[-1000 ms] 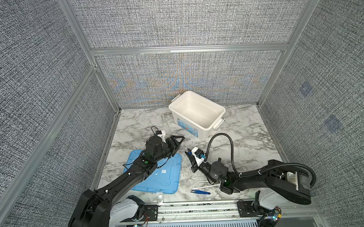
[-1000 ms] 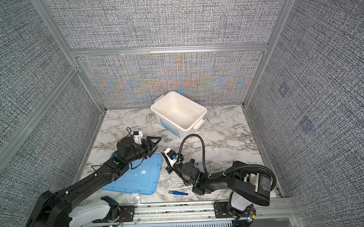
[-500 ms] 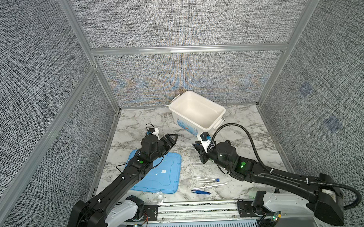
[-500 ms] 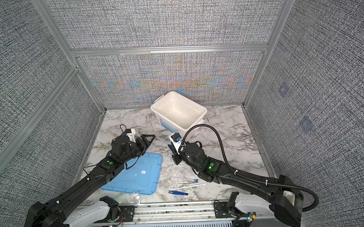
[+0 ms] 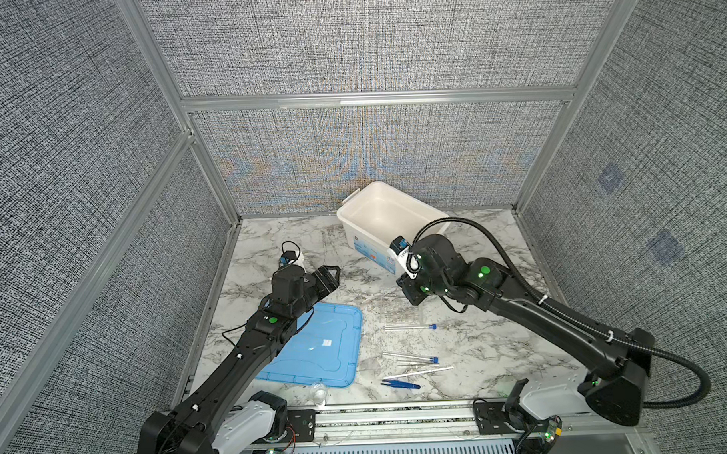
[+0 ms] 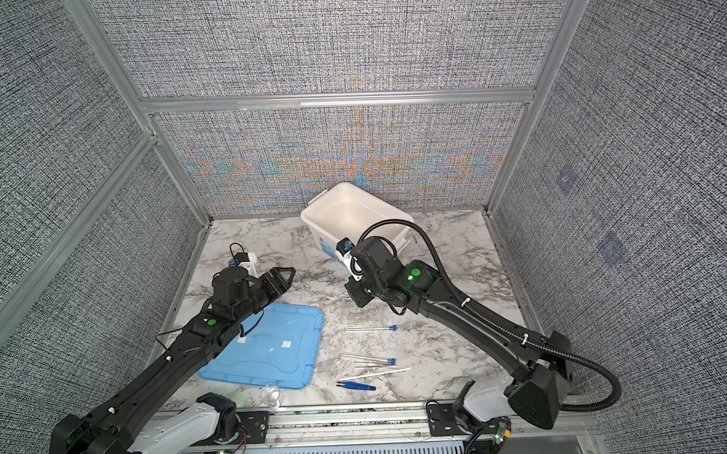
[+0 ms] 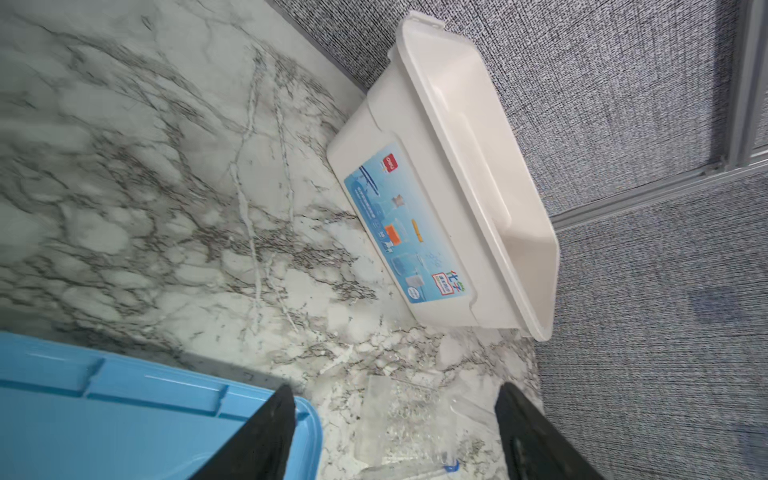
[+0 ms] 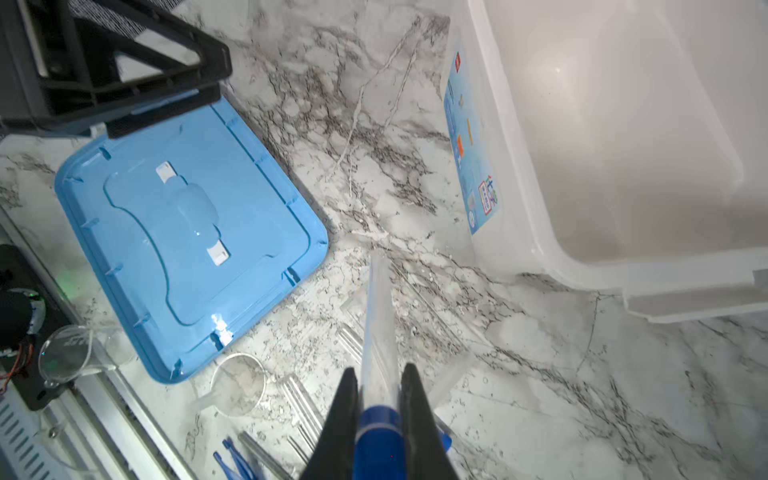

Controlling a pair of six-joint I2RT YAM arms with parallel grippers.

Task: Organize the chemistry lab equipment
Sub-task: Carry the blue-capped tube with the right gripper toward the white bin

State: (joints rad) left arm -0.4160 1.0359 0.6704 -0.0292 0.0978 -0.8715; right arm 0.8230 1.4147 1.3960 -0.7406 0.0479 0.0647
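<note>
My right gripper (image 8: 379, 370) is shut on a clear blue-capped tube (image 8: 376, 316), gripping just ahead of its cap, and holds it in the air above the clear rack (image 5: 398, 312). In both top views this gripper (image 5: 412, 295) hangs just in front of the tub. Two more tubes (image 5: 409, 327) (image 5: 410, 356) lie on the marble. The white stick (image 5: 425, 372) and blue tweezers (image 5: 400, 384) lie nearer the front. My left gripper (image 7: 395, 395) is open and empty, and the rack (image 7: 399, 419) shows between its fingers. It (image 6: 284, 276) hovers past the lid's far corner.
The white tub (image 5: 366, 244) stands at the back, open side up. The light-blue lid (image 5: 341, 362) lies flat at the front left, under my left arm. Clear glass dishes (image 8: 239, 384) (image 8: 66, 353) sit near the front rail.
My right gripper has risen from the front of the table with the tube and swung back toward the tub. My left gripper has drawn slightly left and opened a little wider.
</note>
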